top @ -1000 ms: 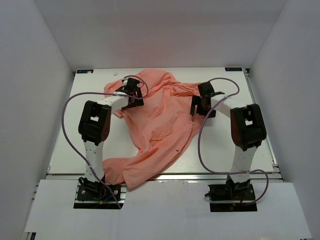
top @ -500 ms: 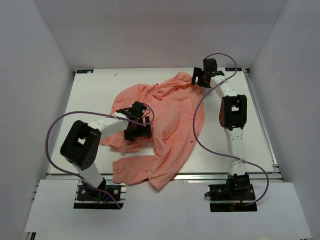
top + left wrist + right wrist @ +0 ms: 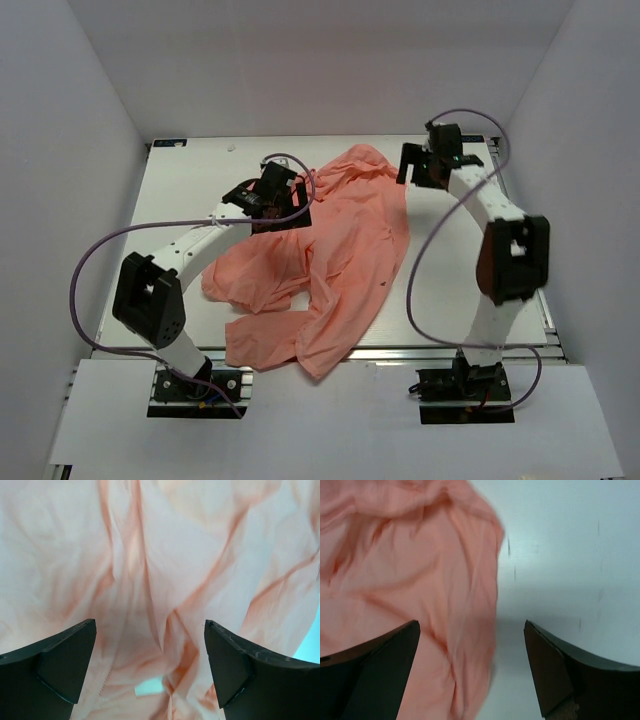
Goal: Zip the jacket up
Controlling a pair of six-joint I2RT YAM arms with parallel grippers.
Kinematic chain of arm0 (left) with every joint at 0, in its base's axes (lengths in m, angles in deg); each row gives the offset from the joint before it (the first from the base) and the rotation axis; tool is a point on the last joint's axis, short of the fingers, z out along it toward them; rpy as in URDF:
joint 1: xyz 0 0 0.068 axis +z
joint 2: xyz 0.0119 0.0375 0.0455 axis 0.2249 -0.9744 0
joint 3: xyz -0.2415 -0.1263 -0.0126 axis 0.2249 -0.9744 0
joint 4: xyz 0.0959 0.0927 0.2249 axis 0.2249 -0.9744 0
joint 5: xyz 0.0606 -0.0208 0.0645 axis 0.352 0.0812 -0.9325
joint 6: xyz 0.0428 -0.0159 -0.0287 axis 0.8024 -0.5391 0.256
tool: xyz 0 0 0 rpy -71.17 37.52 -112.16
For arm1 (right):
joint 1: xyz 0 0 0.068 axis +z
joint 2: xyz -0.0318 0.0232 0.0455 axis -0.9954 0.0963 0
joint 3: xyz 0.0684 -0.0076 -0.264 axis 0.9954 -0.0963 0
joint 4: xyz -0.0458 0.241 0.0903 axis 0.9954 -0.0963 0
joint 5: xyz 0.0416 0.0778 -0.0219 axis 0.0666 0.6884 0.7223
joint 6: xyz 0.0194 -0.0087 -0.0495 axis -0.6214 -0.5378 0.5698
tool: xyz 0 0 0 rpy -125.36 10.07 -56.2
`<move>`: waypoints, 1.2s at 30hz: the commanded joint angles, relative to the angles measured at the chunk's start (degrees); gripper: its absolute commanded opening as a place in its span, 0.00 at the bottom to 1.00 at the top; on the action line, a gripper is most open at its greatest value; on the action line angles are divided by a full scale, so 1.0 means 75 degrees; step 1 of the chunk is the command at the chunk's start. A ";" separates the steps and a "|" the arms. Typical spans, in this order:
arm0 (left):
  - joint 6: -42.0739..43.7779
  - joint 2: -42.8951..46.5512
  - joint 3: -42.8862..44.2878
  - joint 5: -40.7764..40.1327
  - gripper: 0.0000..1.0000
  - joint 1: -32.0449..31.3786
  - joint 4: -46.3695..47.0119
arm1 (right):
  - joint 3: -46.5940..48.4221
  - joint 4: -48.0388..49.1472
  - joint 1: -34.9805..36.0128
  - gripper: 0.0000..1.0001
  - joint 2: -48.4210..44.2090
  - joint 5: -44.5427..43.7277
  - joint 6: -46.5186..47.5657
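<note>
White table (image 3: 180, 230), jacket (image 3: 345, 240) crumpled; left gripper (image 3: 149, 623), right gripper (image 3: 471, 624) wide open, empty; we should spread it flat first.

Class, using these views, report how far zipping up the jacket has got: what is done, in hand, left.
Done: nothing visible; the jacket lies crumpled. In hand: nothing; the left gripper hovers open over its folds, the right gripper open at its edge. Left: the whole zipping.
</note>
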 commanded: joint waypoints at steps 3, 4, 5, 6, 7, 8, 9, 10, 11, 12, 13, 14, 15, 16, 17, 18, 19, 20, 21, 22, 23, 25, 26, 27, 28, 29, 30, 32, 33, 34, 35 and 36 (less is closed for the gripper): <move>0.0224 -0.0011 0.0473 -0.0929 0.98 0.0233 0.0276 | -0.3320 -0.0260 0.0849 0.89 -0.2502 -0.1005 -0.1133; 0.0248 -0.0081 0.0544 -0.0917 0.98 0.0268 0.0241 | -0.4066 -0.0307 0.1026 0.89 -0.2958 -0.1158 -0.1390; 0.0271 -0.0175 0.0556 -0.0905 0.98 0.0385 0.0229 | -0.4376 -0.0342 0.1179 0.89 -0.3148 -0.1368 -0.1508; 0.0271 -0.0187 0.0429 -0.0905 0.98 0.0455 0.0310 | -0.4669 -0.0366 0.1377 0.89 -0.3463 -0.1428 -0.1672; 0.0271 -0.0176 0.0300 -0.0731 0.98 0.0514 0.0416 | -0.4927 -0.0320 0.1426 0.89 -0.3582 -0.1440 -0.1848; 0.0294 -0.0152 0.0136 -0.0579 0.98 0.0677 0.0533 | -0.5359 -0.0215 0.1449 0.88 -0.3676 -0.1336 -0.2035; 0.0295 -0.0094 -0.0237 -0.0438 0.98 0.0772 0.0835 | -0.5491 0.0018 0.1450 0.88 -0.3758 -0.1346 -0.2130; 0.0295 -0.0082 -0.0426 -0.0088 0.98 0.0900 0.0978 | -0.5573 0.0067 0.1450 0.86 -0.3759 -0.1358 -0.2200; 0.0295 -0.0082 -0.0579 0.0066 0.98 0.0959 0.1084 | -0.5574 0.0102 0.1450 0.84 -0.3724 -0.1416 -0.2282; 0.0283 -0.0117 -0.0743 0.0183 0.98 0.0983 0.1259 | -0.5551 0.0137 0.1450 0.84 -0.3619 -0.1463 -0.2341; 0.0283 -0.0140 -0.1000 0.0254 0.98 0.0995 0.1307 | -0.5539 0.0300 0.1450 0.83 -0.3526 -0.1452 -0.2330; 0.0260 -0.0187 -0.1095 0.0267 0.98 0.1007 0.1319 | -0.5469 0.0302 0.1450 0.81 -0.3443 -0.1487 -0.2330; 0.0260 -0.0222 -0.1200 0.0255 0.98 0.1007 0.1377 | -0.5318 0.0290 0.1450 0.80 -0.3234 -0.1534 -0.2341; 0.0260 -0.0292 -0.1399 0.0255 0.98 0.1007 0.1401 | -0.5235 0.0290 0.1450 0.80 -0.3116 -0.1557 -0.2330; 0.0260 -0.0339 -0.1505 0.0197 0.98 0.1007 0.1436 | -0.5153 0.0267 0.1438 0.79 -0.3010 -0.1604 -0.2330; 0.0260 -0.0375 -0.1599 0.0162 0.98 0.1030 0.1529 | -0.4990 0.0255 0.1438 0.79 -0.2812 -0.1616 -0.2307; 0.0248 -0.0479 -0.1670 0.0150 0.98 0.1054 0.1565 | -0.4930 0.0278 0.1438 0.78 -0.2717 -0.1604 -0.2283; 0.0248 -0.0550 -0.1786 0.0149 0.98 0.1135 0.1600 | -0.4871 0.0313 0.1438 0.78 -0.2635 -0.1535 -0.2260; 0.0248 -0.0643 -0.1822 0.0068 0.98 0.1182 0.1623 | -0.4732 0.0313 0.1426 0.78 -0.2460 -0.1534 -0.2248; 0.0225 -0.0853 -0.1823 -0.0014 0.98 0.1276 0.1577 | -0.4672 0.0313 0.1426 0.78 -0.2389 -0.1546 -0.2248; 0.0155 -0.0971 -0.1811 -0.0084 0.98 0.1334 0.1542 | -0.4637 0.0325 0.1403 0.78 -0.2330 -0.1557 -0.2248; 0.0108 -0.1299 -0.1753 -0.0178 0.98 0.1510 0.1448 | -0.4590 0.0360 0.1310 0.73 -0.2212 -0.1546 -0.2318; 0.0107 -0.1393 -0.1741 -0.0202 0.98 0.1569 0.1425 | -0.4590 0.0418 0.1251 0.71 -0.2154 -0.1511 -0.2307; 0.0119 -0.1464 -0.1717 -0.0225 0.98 0.1616 0.1424 | -0.4578 0.0419 0.1192 0.70 -0.2107 -0.1487 -0.2330; 0.0107 -0.1523 -0.1729 -0.0202 0.98 0.1721 0.1448 | -0.4520 0.0407 0.1122 0.69 -0.2049 -0.1360 -0.2295; 0.0107 -0.1593 -0.1729 -0.0190 0.98 0.1757 0.1506 | -0.4496 0.0396 0.1029 0.69 -0.1944 -0.1323 -0.2260; 0.0096 -0.1605 -0.1729 -0.0144 0.98 0.1792 0.1530 | -0.4461 0.0384 0.0970 0.69 -0.1885 -0.1300 -0.2260; 0.0107 -0.1675 -0.1729 -0.0050 0.98 0.1851 0.1611 | -0.4309 0.0372 0.0853 0.66 -0.1628 -0.1241 -0.2201; 0.0107 -0.1687 -0.1671 -0.0027 0.98 0.1851 0.1600 | -0.4227 0.0279 0.0829 0.63 -0.1522 -0.1241 -0.2213; 0.0130 -0.1687 -0.1647 0.0020 0.98 0.1851 0.1589 | -0.4029 0.0243 0.0771 0.49 -0.1416 -0.1206 -0.2178; 0.0154 -0.1687 -0.1589 0.0055 0.98 0.1851 0.1565 | -0.3934 0.0232 0.0747 0.36 -0.1195 -0.1218 -0.2178; 0.0189 -0.1653 -0.1565 0.0102 0.98 0.1851 0.1565 | -0.3829 0.0220 0.0712 0.23 -0.1100 -0.1264 -0.2166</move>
